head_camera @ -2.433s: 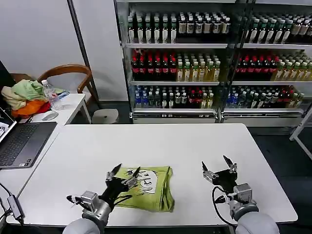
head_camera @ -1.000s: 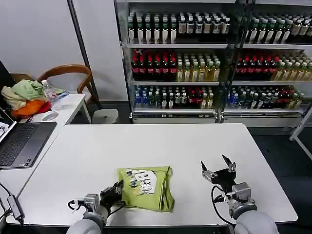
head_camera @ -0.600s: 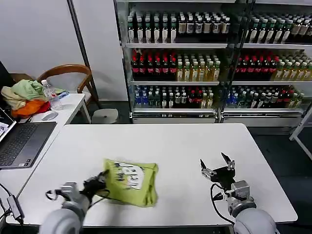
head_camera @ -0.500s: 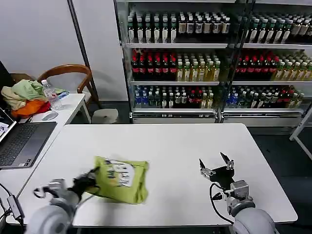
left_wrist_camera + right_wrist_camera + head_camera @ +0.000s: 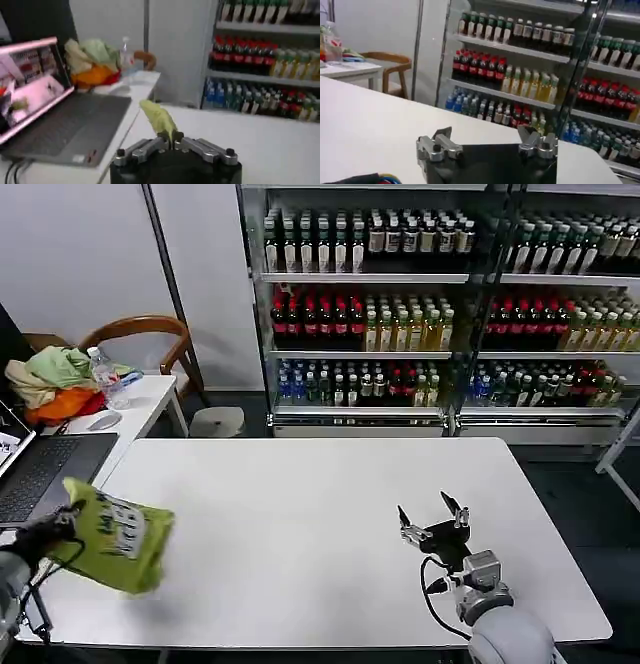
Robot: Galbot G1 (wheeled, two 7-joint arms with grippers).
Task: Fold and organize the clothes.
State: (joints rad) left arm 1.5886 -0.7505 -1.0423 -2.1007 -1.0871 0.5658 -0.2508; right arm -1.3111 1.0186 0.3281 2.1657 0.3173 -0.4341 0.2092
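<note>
Carried off the middle of the white worktop (image 5: 300,514) to its left edge: folded lime T-shirt (image 5: 118,536), lifted, pinched in closed left gripper (image 5: 62,524). Parked over the right side, fingers spread, empty: right gripper (image 5: 430,522).

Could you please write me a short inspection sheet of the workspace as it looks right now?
Surface: white table, bare across its middle.
Job's things: one folded lime T-shirt, printed face showing, lifted at the table's left edge.
Clutter: laptop, mouse, water bottle and a bundle of fabrics on the side desk.
Grippers: left gripper shut on the T-shirt's fabric; right gripper open above the table's right part, holding nothing.
Cables: black cable looping by the right wrist; thin cables at the near left corner.
Surroundings: wooden chair; drink coolers full of bottles.
</note>
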